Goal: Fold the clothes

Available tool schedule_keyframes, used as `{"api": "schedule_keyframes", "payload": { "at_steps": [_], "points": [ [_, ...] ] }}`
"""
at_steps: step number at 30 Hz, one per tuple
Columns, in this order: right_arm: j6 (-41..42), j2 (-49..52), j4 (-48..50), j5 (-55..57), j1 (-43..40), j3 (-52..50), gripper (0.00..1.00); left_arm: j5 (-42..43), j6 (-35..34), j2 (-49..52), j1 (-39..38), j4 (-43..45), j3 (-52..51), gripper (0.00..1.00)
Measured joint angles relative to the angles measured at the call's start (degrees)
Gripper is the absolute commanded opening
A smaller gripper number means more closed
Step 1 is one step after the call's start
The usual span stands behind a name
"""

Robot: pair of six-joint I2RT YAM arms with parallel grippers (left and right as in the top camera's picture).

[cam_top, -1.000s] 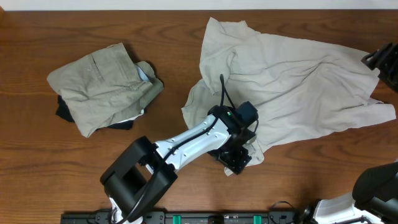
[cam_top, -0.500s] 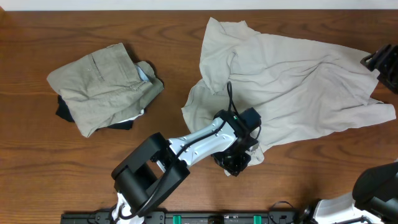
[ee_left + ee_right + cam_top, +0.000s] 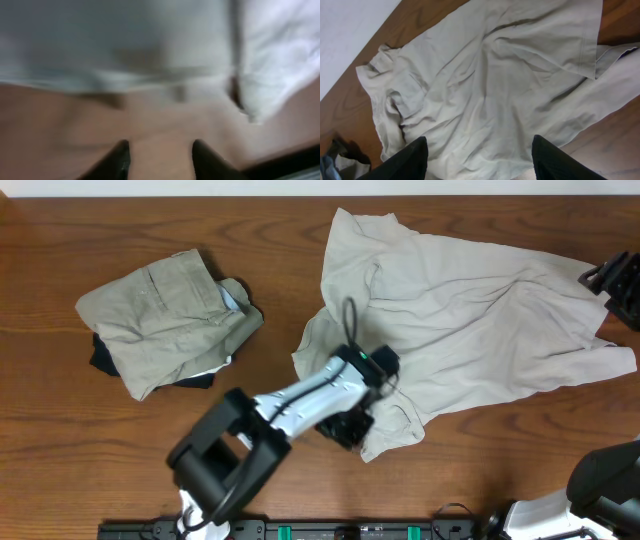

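Observation:
The clothes are two heaps. A large wrinkled cream-white garment [image 3: 470, 310] lies spread over the right half of the table; it fills the right wrist view [image 3: 490, 85]. A folded khaki-tan garment [image 3: 160, 320] rests on dark clothing at the left. My left gripper [image 3: 345, 425] hovers at the cream garment's near-left hem. In the blurred left wrist view this gripper [image 3: 160, 152] is open, with bare wood between its fingers [image 3: 120, 160] and the cloth edge [image 3: 150, 50] just ahead. My right gripper [image 3: 477, 152] is open above the cream garment and holds nothing.
Dark blue cloth [image 3: 105, 360] pokes out under the khaki pile. Brown wooden table [image 3: 270, 240] shows between the two heaps. The right arm [image 3: 615, 280] sits at the table's far right edge. A white wall strip runs along the back.
My left gripper has pulled back leftward off the cream garment's hem corner, which now lies uncovered. Its jaws narrowed, then opened again. The right arm has stayed still.

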Motion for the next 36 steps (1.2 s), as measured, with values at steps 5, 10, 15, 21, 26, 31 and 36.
{"api": "schedule_keyframes", "payload": {
  "at_steps": [5, 10, 15, 21, 26, 31, 36],
  "points": [
    [-0.02, 0.0, -0.15, 0.0, 0.0, 0.0, 0.65, -1.07, -1.55, -2.51, 5.77, 4.87, 0.0, 0.65],
    [-0.37, 0.0, -0.17, 0.0, 0.0, 0.0, 0.65, 2.01, -2.73, -2.47, 6.8, 9.16, -1.44, 0.7],
    [-0.48, 0.0, -0.17, 0.0, 0.0, 0.0, 0.64, 4.15, -5.9, -1.27, 6.75, 10.88, -1.86, 0.7],
    [-0.61, 0.0, -0.22, -0.02, 0.0, 0.0, 0.64, 5.97, -9.18, 2.14, 6.86, 10.78, -1.6, 0.34],
    [-0.63, 0.0, -0.33, 0.0, 0.0, 0.0, 0.64, 5.9, -10.25, 3.34, 7.45, 9.09, -1.42, 0.06],
    [-0.85, 0.0, -0.79, 0.0, 0.0, 0.0, 0.63, 1.05, -10.58, 3.8, 9.92, 0.31, -0.94, 0.06],
    [-2.08, 0.0, -2.58, 0.09, 0.09, 0.0, 0.64, -5.92, -9.44, 1.14, 16.55, -3.74, -0.74, 0.06]
  ]
}}
